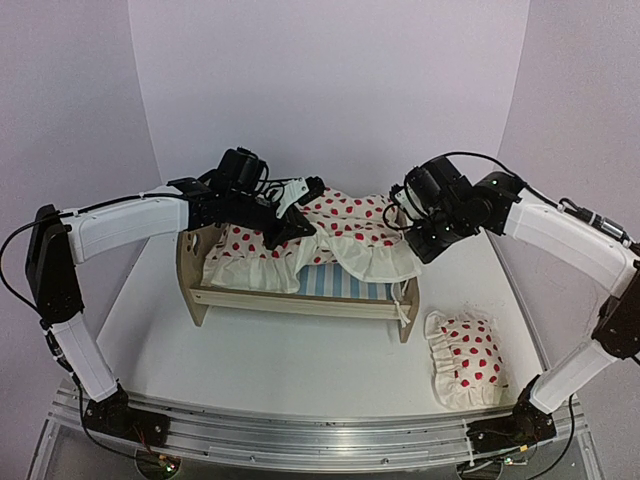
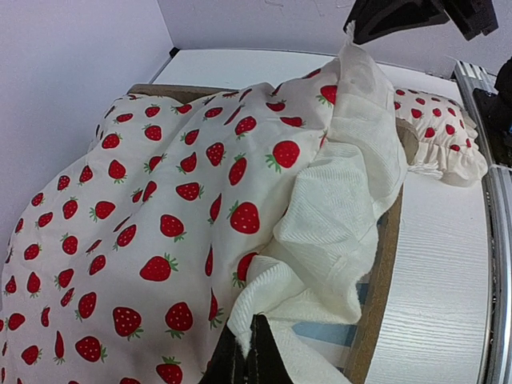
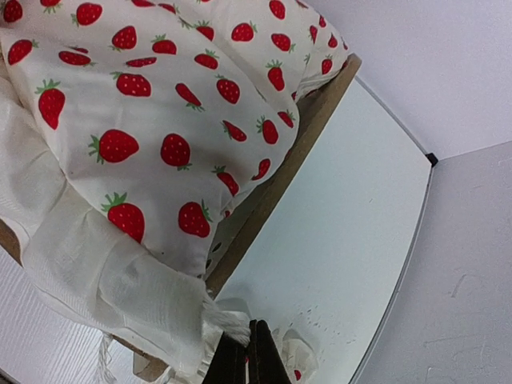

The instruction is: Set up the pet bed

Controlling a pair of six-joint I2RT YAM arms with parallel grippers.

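The pet bed [image 1: 300,300] is a light plywood frame in the middle of the table, headboard [image 1: 195,258] at the left and footboard [image 1: 408,312] at the right. Its blue-and-white striped mattress [image 1: 340,283] shows under a cream strawberry-print ruffled blanket [image 1: 345,232] that lies over the bed. My left gripper [image 1: 298,230] is shut on the blanket's ruffle [image 2: 254,340] at the front edge. My right gripper [image 1: 418,255] is shut on the ruffle's corner [image 3: 246,336] near the footboard. In the left wrist view the mattress [image 2: 324,334] peeks out beside the side rail [image 2: 378,288].
A matching strawberry-print pillow [image 1: 465,357] lies on the table at the front right, apart from the bed; it also shows in the left wrist view [image 2: 440,128]. The white table [image 1: 280,360] ends at a metal rail [image 1: 320,435] in front. Walls close in behind and at both sides.
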